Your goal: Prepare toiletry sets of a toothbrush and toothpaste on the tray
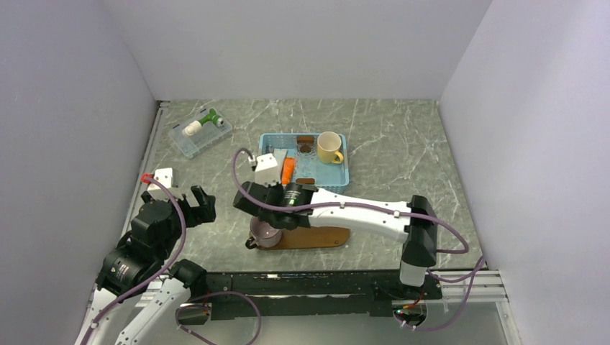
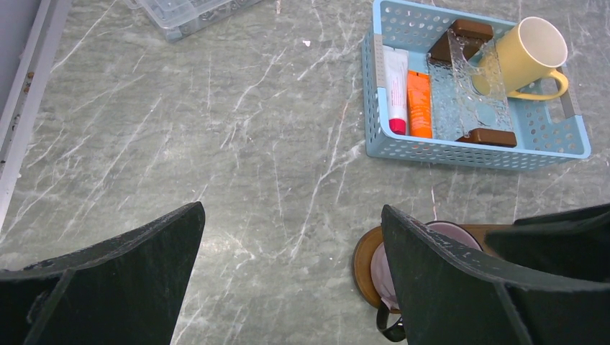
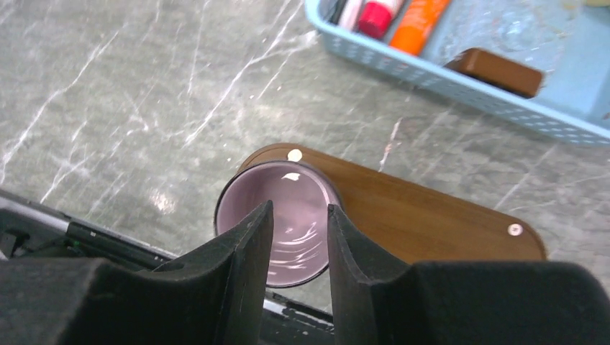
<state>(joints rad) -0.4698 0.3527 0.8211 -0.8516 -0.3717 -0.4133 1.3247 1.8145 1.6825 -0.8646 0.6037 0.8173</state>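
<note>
Far left, rear: a clear plastic box [image 1: 185,146] on the grey marbled tabletop [image 2: 216,144], holding a green-and-white item [image 1: 203,122].

Left, near edge: the left gripper [image 2: 291,214] hangs above bare tabletop with its jaws spread wide and nothing between them.

Centre: the tray [image 3: 431,223], a dark-brown wooden board with rounded ends and a pale dot near each end, lies lengthwise near the front edge. A mauve cup [image 3: 302,180] stands upright on its left end. The rest of the board's top surface that shows in the right wrist view is bare.

Centre, above the cup: the right gripper [image 3: 299,208] points down over the cup's mouth. Its jaws stand a narrow gap apart, and only the cup's interior is visible between them.

Centre, behind the tray and apart from it: a light-blue slotted basket [image 2: 475,154]. At its left end lie a white tube with a pink cap [image 2: 394,79] and, just beside it, the toothpaste [image 2: 419,104], an orange tube. Further right in the basket are a clear textured glass piece [image 2: 467,97], two brown blocks [image 2: 490,136] and a tilted yellow mug [image 2: 529,54].
</note>
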